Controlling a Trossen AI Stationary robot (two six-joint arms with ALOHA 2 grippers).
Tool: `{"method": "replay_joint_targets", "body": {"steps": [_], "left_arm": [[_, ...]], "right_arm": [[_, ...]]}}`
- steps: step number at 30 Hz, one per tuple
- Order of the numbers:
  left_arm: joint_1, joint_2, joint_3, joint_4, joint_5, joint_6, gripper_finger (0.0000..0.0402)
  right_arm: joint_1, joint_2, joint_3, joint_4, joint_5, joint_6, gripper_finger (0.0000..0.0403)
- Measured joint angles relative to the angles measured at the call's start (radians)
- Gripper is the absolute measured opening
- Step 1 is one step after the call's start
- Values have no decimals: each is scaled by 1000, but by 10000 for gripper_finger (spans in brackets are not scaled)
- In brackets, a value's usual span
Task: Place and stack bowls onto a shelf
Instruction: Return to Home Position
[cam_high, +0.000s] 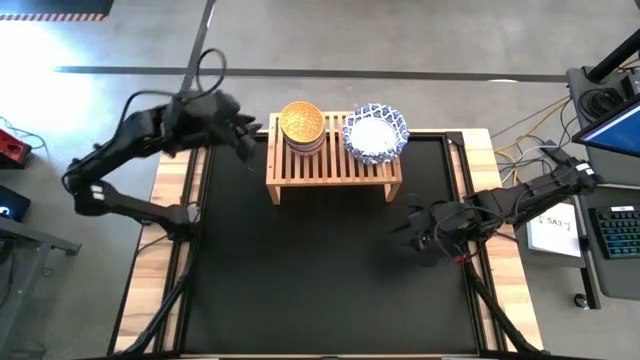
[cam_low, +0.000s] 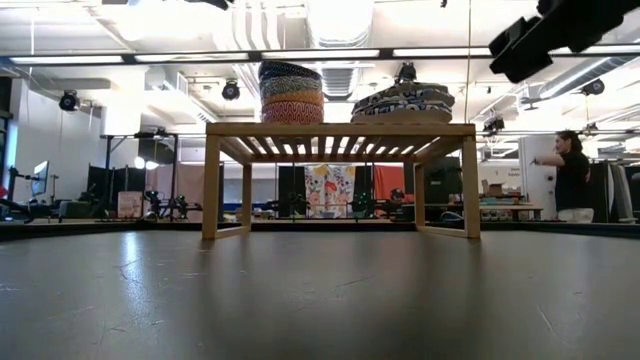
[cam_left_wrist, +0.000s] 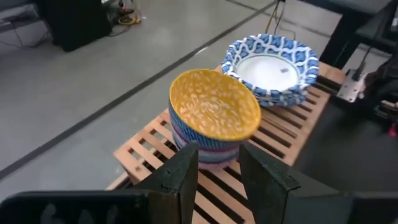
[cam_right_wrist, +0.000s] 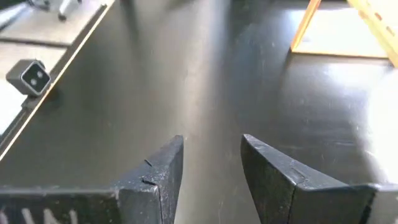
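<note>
The light-wood shelf (cam_high: 333, 165) stands at the table's far middle. A stack of small bowls with a yellow one on top (cam_high: 301, 125) rests on its left part, also in the left wrist view (cam_left_wrist: 214, 118). A stack of white bowls with blue-patterned rims (cam_high: 375, 132) rests on its right part, also in the left wrist view (cam_left_wrist: 272, 67). My left gripper (cam_high: 250, 143) is open and empty, raised just left of the shelf (cam_left_wrist: 219, 171). My right gripper (cam_high: 408, 228) is open and empty over the table's right part (cam_right_wrist: 211, 155).
The black mat (cam_high: 320, 270) in front of the shelf is bare. Wooden table edges (cam_high: 170, 200) flank it. A keyboard and paper (cam_high: 560, 225) lie at the right. A person (cam_low: 572, 175) stands in the room behind.
</note>
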Motion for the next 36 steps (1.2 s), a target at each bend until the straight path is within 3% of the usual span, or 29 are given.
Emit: {"method": "replay_joint_targets", "body": {"steps": [8,17,31,36], "left_arm": [[-177,-219,-266,97,-100,-130,100],[-304,-392,-578,361,-127,-163,101],[-336,-441,-900,683,-126,-170,101],[-378,-441,-1028,806,-125,-212,101]], "right_arm": [[-6,-107,-180,226,57,-42,151],[-11,-213,-329,343,114,-51,151],[-13,-278,-599,683,117,28,151],[-16,-275,-598,696,144,56,151]]}}
